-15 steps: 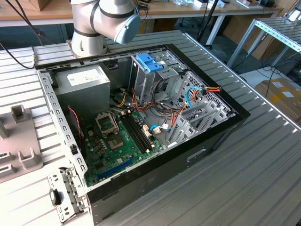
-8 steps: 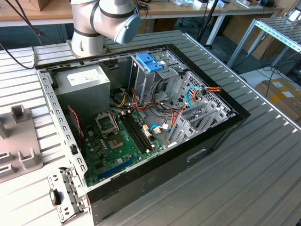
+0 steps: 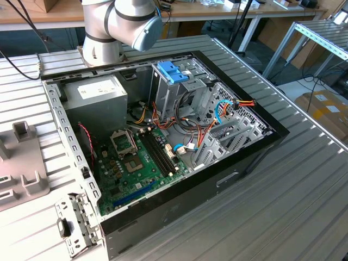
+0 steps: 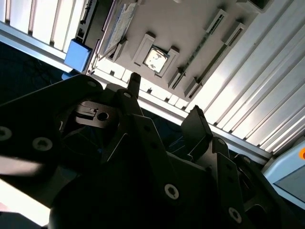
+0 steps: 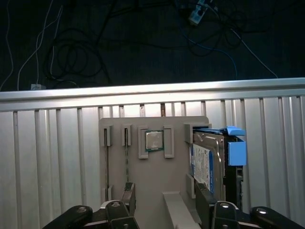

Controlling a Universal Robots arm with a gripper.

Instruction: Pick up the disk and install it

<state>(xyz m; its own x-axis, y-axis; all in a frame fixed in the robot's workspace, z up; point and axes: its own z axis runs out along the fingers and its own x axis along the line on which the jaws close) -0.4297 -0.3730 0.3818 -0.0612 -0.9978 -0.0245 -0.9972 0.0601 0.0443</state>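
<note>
nothing was done yet: the disk (image 5: 208,164) stood on edge in a slot of the grey holder (image 5: 147,176), not picked up. the gripper (image 5: 165,195) hung just above it, wide apart and empty. the open computer case (image 3: 179,209) sat well apart.

This is looking like a robotics or electronics workshop. A robot arm (image 3: 117,22) is standing on a ribbed metal table (image 3: 304,206) beside an opened computer case (image 3: 239,163), whose green circuit board (image 3: 136,168) and wiring (image 3: 187,128) are lying bare. Wooden workbenches (image 3: 217,10) and a cardboard box (image 3: 323,109) are showing past the table. In the first wrist view a grey parts holder (image 5: 152,176) is lying on the table just ahead of the spread jaws of the gripper (image 5: 166,191), and loose cables (image 5: 71,59) are trailing over the dark floor (image 5: 143,28) beyond it.
</note>
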